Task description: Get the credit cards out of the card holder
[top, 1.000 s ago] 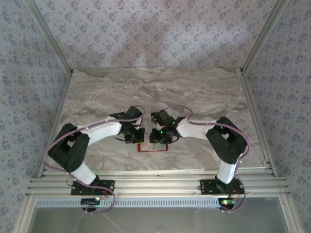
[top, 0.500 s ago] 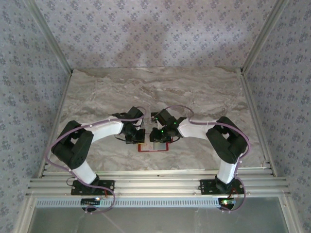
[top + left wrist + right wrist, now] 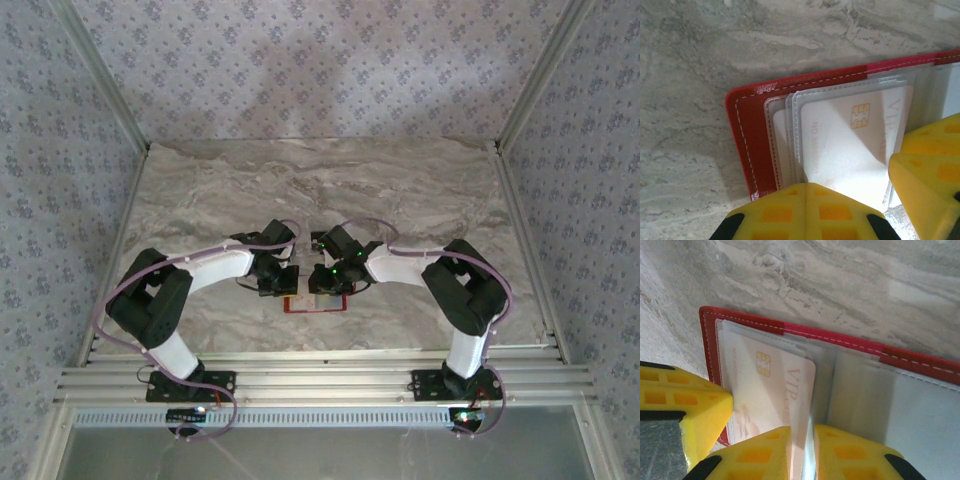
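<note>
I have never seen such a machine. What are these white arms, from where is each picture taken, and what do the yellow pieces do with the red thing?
These are two robot arms bolted to the near edge of a marble table. The wide picture comes from a fixed camera above and behind them. The two close pictures come from a camera on each wrist; the yellow blocks are gripper fingers. On the table lies an open red card holder with a credit card in a clear pocket. The left gripper is closed and seems to press on the holder. The right gripper seems to pinch the card's edge.
</note>
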{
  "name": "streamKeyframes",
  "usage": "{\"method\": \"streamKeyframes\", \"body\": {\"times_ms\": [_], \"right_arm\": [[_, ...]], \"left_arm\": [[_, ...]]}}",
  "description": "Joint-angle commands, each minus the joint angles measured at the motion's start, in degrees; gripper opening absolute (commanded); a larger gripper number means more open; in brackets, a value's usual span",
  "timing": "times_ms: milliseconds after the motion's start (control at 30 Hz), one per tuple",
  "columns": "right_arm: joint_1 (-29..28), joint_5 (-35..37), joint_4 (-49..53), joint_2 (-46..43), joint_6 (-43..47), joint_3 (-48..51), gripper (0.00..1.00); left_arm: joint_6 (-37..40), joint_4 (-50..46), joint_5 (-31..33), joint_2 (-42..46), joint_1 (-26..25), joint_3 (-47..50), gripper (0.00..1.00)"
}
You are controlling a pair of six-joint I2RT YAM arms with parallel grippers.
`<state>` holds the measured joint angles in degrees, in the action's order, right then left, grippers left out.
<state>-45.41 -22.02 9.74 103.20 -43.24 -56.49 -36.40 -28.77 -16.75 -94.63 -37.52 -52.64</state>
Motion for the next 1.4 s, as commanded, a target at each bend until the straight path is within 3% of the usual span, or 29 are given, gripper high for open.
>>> {"method": "streamKeyframes", "body": {"times_ms": [0, 600, 1033, 1367], "right_arm": [[0.31, -3.55, -3.90, 1.14, -1.90, 0.96, 0.19], [2.71, -14.06, -29.55, -1.87, -9.28, 11.21, 0.10], [4.29, -8.51, -20.04, -4.80, -5.90, 12.03, 0.00], [4.90, -5.34, -14.16, -6.05, -4.74, 11.36, 0.00]], "left_arm": [[0.87, -0.93, 1.20, -1.52, -0.37, 0.70, 0.00], [0.51, -0.93, 1.15, -1.30, -0.45, 0.99, 0.00], [0.50, -1.89, 2.01, -0.47, -0.37, 1.36, 0.00], [0.74, -2.60, 2.82, 0.26, -0.45, 1.75, 0.00]]}}
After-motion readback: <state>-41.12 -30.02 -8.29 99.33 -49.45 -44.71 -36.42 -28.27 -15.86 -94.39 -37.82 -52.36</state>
